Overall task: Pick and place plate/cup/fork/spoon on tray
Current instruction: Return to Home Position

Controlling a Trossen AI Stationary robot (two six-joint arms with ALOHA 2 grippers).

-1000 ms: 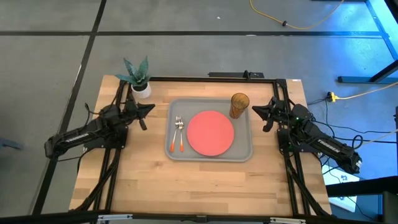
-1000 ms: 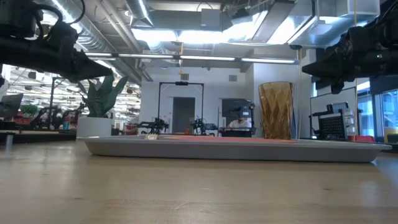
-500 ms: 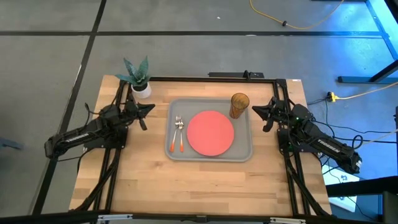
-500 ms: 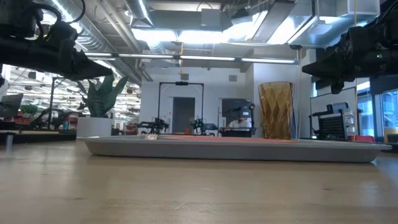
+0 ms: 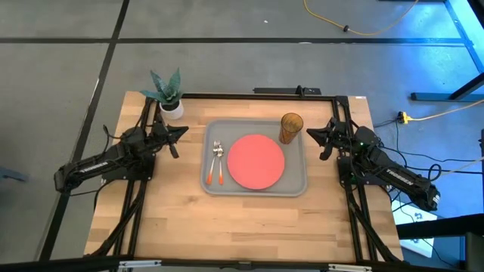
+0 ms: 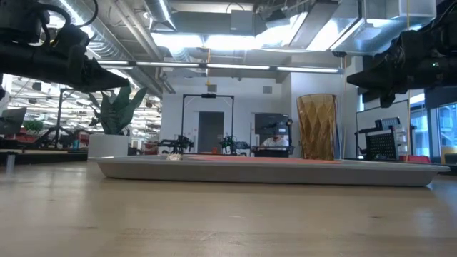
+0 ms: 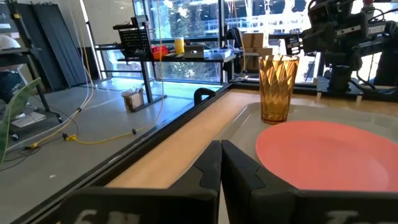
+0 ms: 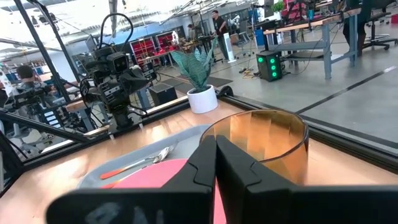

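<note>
The tray (image 5: 296,172), a grey rectangle with rounded corners and a low raised rim, lay in the middle of the pale wooden worktop (image 5: 227,227). The plate (image 5: 256,162), flat, round and plain coral-red, sat at its centre, with a strip of bare grey showing on every side. The cup (image 5: 291,127), a faceted translucent amber tumbler, stood upright in the tray's far right corner, just beside the plate's rim. Along the tray's left side lay two thin orange-handled pieces side by side, metal ends pointing to the far edge; as best I could tell from above, the fork (image 5: 212,163) was the outer one and the spoon (image 5: 220,165) lay nearer the plate.

A wide stretch of open planks ran between the tray and the worktop's near edge. A black frame rail (image 5: 249,95) ran along the far edge, and a white pot with a green plant (image 5: 172,109) stood at the far left corner.

The left hand (image 7: 221,149) hung above the worktop off the tray's far left corner, its dark fingers pressed together on nothing. The right hand (image 8: 216,142) hung off the right rim, near the cup, fingers likewise pressed together.
</note>
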